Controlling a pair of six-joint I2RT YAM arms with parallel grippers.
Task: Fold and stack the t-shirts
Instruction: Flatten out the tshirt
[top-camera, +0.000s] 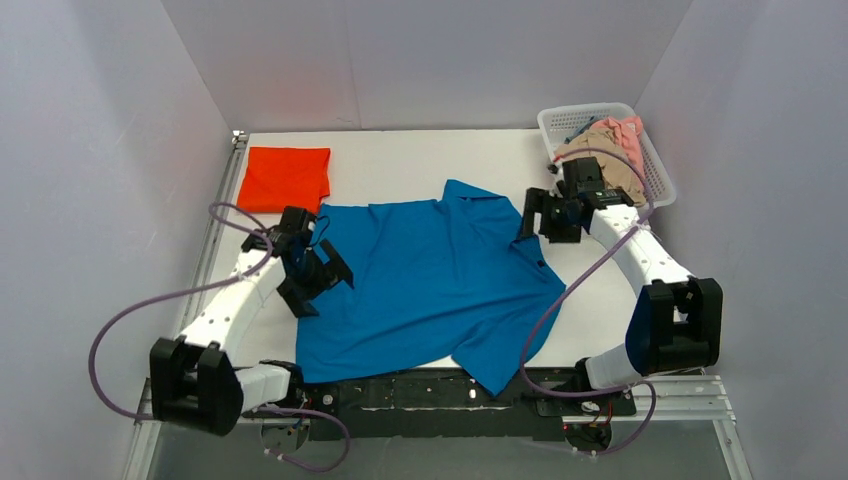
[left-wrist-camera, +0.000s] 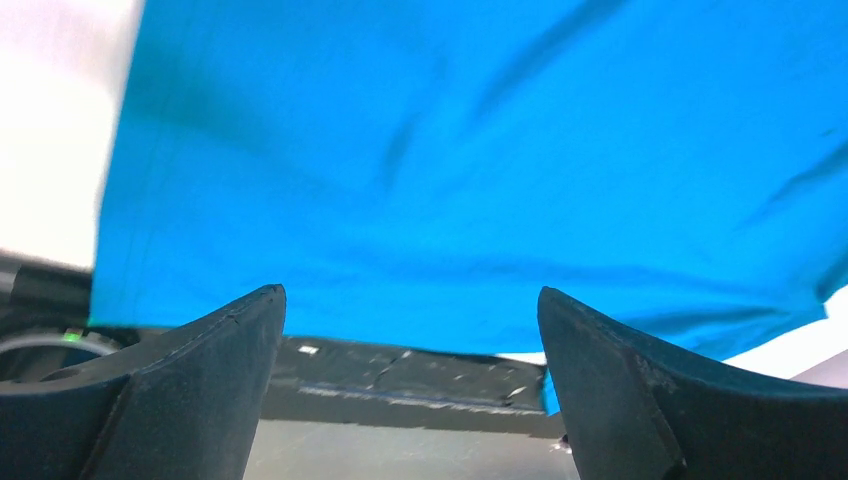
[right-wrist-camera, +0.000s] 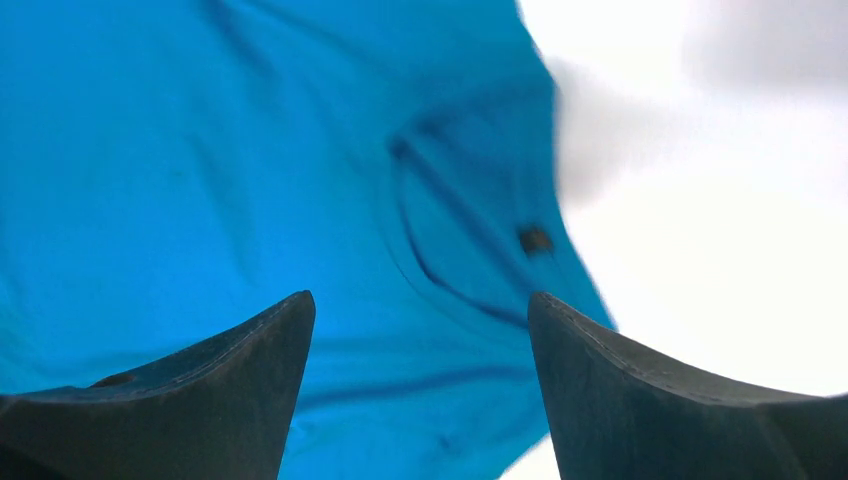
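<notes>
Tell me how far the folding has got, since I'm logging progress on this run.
Done: one orange-red shirt lies folded at the far left. In hand: the blue collared shirt is spread out unfolded, with the left gripper and right gripper open at its two sides, gripping nothing. Left: folding it, plus the beige shirt and pink shirt bunched in the basket.

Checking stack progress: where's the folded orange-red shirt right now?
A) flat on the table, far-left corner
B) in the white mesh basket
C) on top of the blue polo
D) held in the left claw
A: the folded orange-red shirt lies flat at the far-left corner of the table, well away from the white mesh basket at far right.
</notes>
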